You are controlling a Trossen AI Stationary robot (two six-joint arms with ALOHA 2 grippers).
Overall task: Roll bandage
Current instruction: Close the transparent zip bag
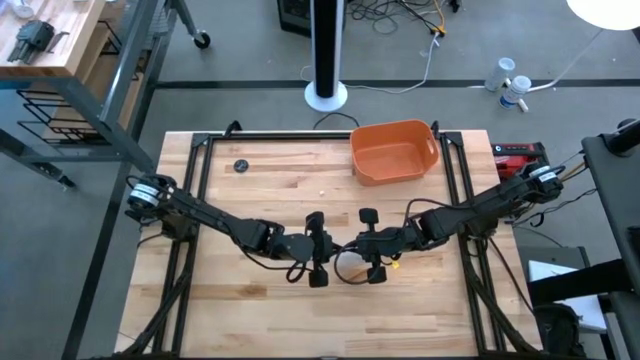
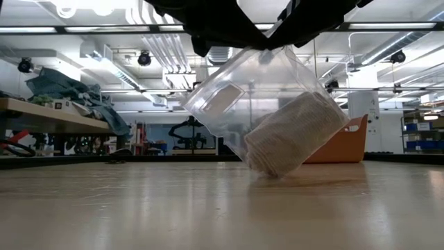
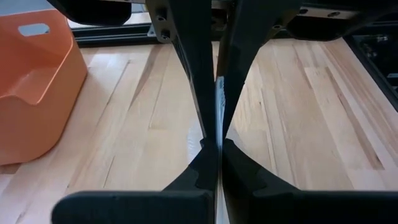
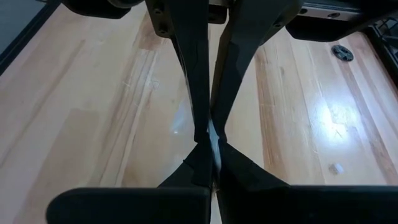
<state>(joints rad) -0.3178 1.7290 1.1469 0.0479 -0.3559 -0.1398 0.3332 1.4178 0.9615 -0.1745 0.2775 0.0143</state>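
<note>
The bandage [image 2: 295, 135] is an off-white roll lying in the lower end of a clear plastic wrapper [image 2: 236, 104]. The wrapper hangs tilted under both grippers at the table's middle, and its lower corner [image 2: 270, 173] seems to rest on the wood. My left gripper [image 1: 335, 252] and my right gripper [image 1: 356, 250] face each other tip to tip above it, both shut on the wrapper's top. The low view shows them only as a dark mass along its upper edge. My left gripper [image 3: 217, 127] pinches a thin edge of the clear wrapper [image 3: 219, 99] between its two fingers, slanting down from the table's left. The wrapper hangs below. My right gripper [image 4: 211, 134] pinches a thin bit of the wrapper [image 4: 213, 142] between its two fingers, slanting down from the table's right. The wrapper hangs below, with the bandage in its lower end.
An orange tub [image 1: 393, 150] stands at the table's far edge, right of the middle. A small dark round piece [image 1: 240, 166] lies at the far left. Bare wood stretches toward the near edge.
</note>
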